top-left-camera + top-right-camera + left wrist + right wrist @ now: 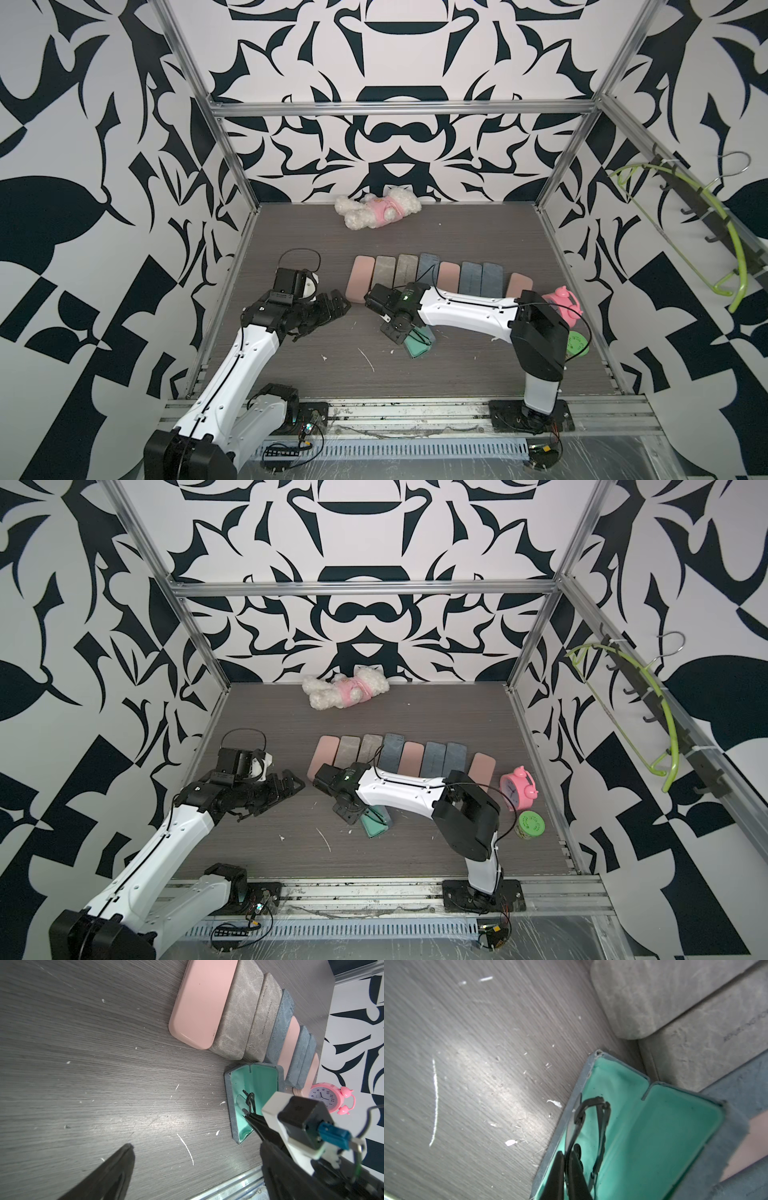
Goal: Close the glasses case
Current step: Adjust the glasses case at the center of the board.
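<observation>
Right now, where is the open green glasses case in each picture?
Top view: the open case, low and middle, just in front of the row of closed cases.
Top view: open case, same place, row behind.
Left wrist: open case shows its green lining, beside the row.
Right wrist: open case close up, row beside it.
Landmark: the row of closed cases.

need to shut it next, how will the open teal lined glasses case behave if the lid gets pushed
The open case looks rigid, with crisp flat walls, so it probably won't flex. It lies on the smooth table with only partial bracing, so a sideways push likely slides it.
</observation>
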Controlling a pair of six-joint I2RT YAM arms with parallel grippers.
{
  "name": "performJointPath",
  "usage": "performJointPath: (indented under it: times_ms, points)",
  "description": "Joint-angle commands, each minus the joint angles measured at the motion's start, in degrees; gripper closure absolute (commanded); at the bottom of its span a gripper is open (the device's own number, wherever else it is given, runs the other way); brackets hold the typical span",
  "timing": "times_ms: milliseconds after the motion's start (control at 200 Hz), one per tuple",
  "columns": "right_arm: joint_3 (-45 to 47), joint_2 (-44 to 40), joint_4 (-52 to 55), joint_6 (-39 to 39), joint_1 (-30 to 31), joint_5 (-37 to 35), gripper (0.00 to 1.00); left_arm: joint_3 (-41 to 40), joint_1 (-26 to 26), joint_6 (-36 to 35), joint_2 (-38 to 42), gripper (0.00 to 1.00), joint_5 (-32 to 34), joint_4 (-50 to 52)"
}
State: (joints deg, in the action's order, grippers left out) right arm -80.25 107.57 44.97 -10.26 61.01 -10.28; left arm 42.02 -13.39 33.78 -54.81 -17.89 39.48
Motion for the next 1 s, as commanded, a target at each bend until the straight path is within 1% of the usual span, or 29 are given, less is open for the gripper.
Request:
performJointPath:
  times_ms: [0, 270, 490, 750, 995]
  points:
    - [-2.19, -1.77, 1.04, -1.59, -0.85, -1.15, 0.91, 1.33, 0.29, -0.91, -0.2, 0.01, -0.81, 1.3]
    - [-4.07, 0.97, 2.22, -3.01, -1.86, -1.14, 0.91, 1.22, 0.27, -0.78, -0.56, 0.01, -1.03, 1.03]
    - [-5.09, 2.67, 3.56, -3.86, -2.04, -1.85, 0.88, 0.97, 0.25, -0.9, -0.56, 0.01, -1.36, 1.09]
    - [-4.35, 2.3, 4.68, -5.57, -2.13, -2.11, 0.88, 0.26, 0.29, -0.99, -0.64, 0.01, -1.51, 0.62]
    - [-5.76, 1.72, 6.93, -7.53, -2.13, -2.63, 0.86, -0.1, 0.29, -0.65, -1.0, 0.0, -2.38, 0.29]
